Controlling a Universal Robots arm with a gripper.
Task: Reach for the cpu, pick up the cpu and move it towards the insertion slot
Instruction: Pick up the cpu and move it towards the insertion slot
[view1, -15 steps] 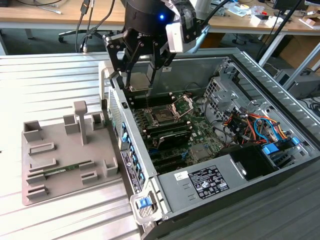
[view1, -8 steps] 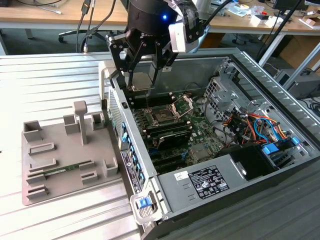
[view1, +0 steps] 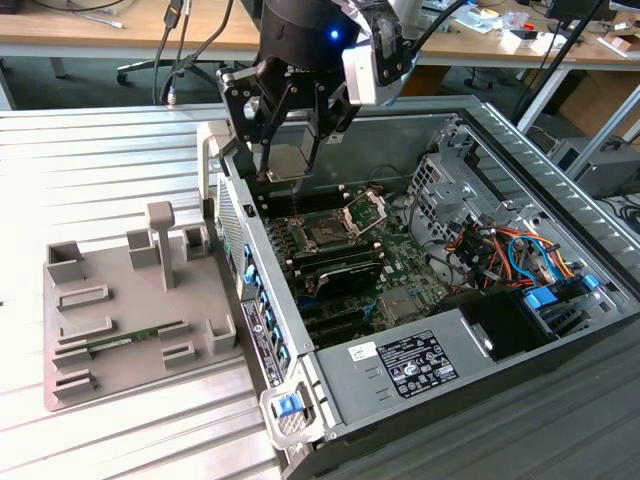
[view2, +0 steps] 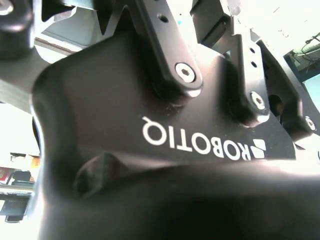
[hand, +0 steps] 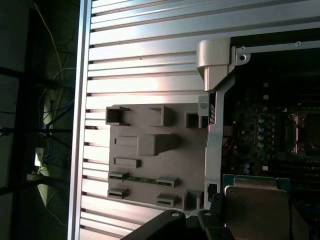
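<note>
Nearest to us in the exterior view, the grey holder tray (view1: 120, 375) lies on the ribbed metal table (view1: 100, 160) at the exterior view's left, and the green memory stick (view1: 125, 341) rests in one of its channels. Just beside the tray, toward the exterior view's right, stands the open computer case (view1: 400, 150) with its motherboard (view1: 350, 275) exposed. Farther in on that board we see the insertion slot (view1: 325, 233), a dark square socket whose silver frame (view1: 366, 210) is swung up on its far right side. Above the far left part of the case hangs the gripper (view1: 288, 165). Its jaws are drawn in onto the cpu (view1: 287, 162), which sits clamped between the fingers (view1: 263, 150), clear of the board and apart from the socket. In the first wrist view we see the cpu (hand: 256, 210) with its pale metal top, close by the case's edge. Farthest off, wooden desks (view1: 100, 30) run across the background
</note>
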